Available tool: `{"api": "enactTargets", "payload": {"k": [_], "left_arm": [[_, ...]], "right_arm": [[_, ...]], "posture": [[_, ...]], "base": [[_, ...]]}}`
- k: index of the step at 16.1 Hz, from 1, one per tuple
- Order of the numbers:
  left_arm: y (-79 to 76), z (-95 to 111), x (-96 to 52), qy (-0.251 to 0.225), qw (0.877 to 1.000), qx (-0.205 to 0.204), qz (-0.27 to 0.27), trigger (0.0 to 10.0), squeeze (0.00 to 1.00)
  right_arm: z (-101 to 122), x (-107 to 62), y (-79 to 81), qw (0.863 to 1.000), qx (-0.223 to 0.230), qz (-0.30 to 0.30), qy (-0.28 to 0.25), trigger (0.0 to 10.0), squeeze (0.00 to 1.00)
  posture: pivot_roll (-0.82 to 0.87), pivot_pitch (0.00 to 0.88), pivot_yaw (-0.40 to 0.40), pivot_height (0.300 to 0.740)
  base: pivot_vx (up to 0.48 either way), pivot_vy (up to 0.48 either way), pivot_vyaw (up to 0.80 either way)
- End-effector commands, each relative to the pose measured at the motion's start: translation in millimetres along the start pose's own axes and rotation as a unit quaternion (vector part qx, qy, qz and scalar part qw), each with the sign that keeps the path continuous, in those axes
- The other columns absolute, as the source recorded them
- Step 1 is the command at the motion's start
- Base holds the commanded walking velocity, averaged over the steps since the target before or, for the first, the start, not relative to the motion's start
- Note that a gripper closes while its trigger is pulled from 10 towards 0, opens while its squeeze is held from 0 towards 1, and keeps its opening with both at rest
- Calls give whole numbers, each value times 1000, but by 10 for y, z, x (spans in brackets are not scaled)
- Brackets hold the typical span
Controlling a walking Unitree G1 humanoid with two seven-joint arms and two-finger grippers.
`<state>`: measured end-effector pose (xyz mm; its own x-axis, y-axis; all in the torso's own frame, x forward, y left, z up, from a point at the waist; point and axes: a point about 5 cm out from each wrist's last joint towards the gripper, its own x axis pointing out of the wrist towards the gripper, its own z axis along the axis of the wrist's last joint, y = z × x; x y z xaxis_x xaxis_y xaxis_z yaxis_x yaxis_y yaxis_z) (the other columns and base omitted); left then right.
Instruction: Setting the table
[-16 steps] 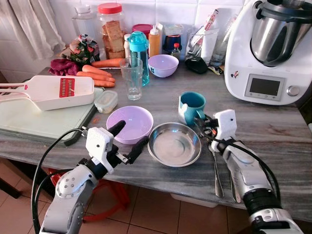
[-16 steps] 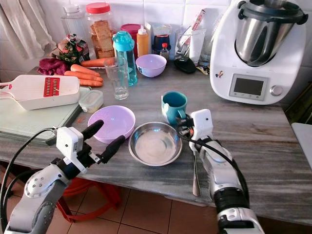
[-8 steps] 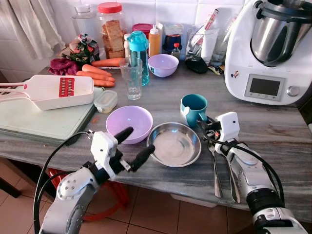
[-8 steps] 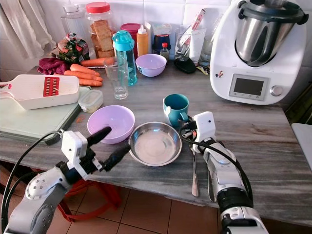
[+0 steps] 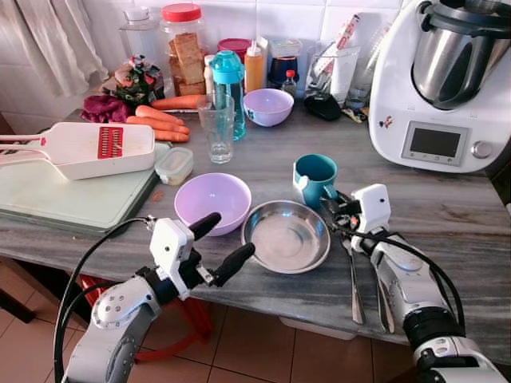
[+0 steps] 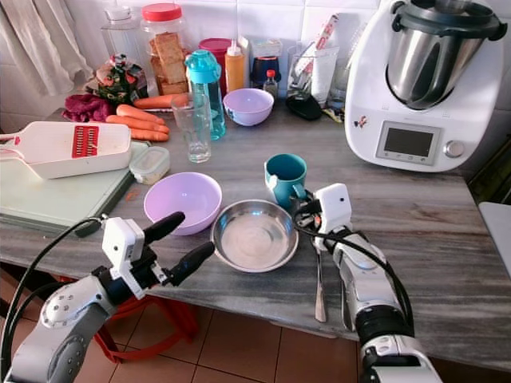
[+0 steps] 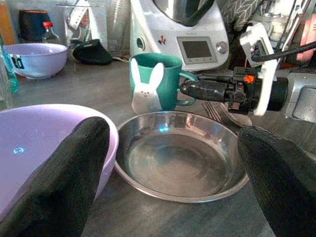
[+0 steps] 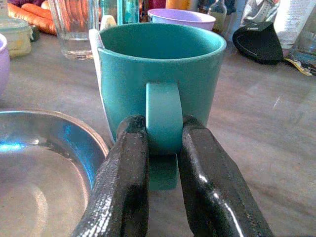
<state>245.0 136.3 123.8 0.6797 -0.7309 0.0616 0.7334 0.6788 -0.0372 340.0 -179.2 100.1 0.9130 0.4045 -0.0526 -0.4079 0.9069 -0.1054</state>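
Since a second ago the left gripper [image 5: 223, 243] has slid toward the steel bowl [image 5: 286, 236], and the teal mug [image 5: 314, 177] has shifted slightly with the right gripper [image 8: 163, 148]. That gripper's fingers [image 8: 123, 173] are pinched narrow on the mug's handle [image 8: 164, 116], one finger on each side.

The mug stands upright on the counter [image 5: 447, 219], at about 1 o'clock from the steel bowl and just beside its rim. A fork and spoon [image 5: 354, 279] lie at the bowl's 3 o'clock.

The left gripper's fingers are spread wide and empty, hovering at the counter edge between the purple bowl [image 5: 211, 201] and the steel bowl.

Judgement: the mug looks ceramic, so rigid, moderately heavy, glazed and slick, and breakable. A handle pinch puts the weight off-axis, so the mug may swing or slip; it probably needs a firm squeeze low on the handle loop and a slow, level lift.
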Motion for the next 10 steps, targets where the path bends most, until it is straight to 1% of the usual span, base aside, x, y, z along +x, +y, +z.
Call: {"api": "enactTargets", "payload": {"k": [1, 4, 8, 9, 10], "left_arm": [[-11, 36, 14, 0, 1000, 7, -10, 10000, 0], [-28, 26, 19, 0, 1000, 4, -11, 10000, 0], [-29, 27, 31, 0, 1000, 2, -12, 10000, 0], [-28, 29, 35, -1, 1000, 2, -12, 10000, 0], [-22, 34, 41, -2, 1000, 2, -12, 10000, 0]], "right_arm": [[25, 9, -50, 1000, -10, -4, 2, 10000, 1000], [72, 8, -103, 1000, -15, -22, -9, 10000, 1000], [134, 20, -127, 999, -12, -26, -22, 10000, 1000], [161, 22, -134, 999, -11, -27, -29, 10000, 1000], [235, 30, -147, 998, -11, -32, -47, 10000, 1000]], "posture": [[87, 15, 20, 740], [87, 15, 18, 740], [85, 15, 21, 740], [85, 15, 21, 740], [84, 12, 21, 740]], "base": [[0, 0, 0], [0, 0, 0], [0, 0, 0], [0, 0, 0], [0, 0, 0]]}}
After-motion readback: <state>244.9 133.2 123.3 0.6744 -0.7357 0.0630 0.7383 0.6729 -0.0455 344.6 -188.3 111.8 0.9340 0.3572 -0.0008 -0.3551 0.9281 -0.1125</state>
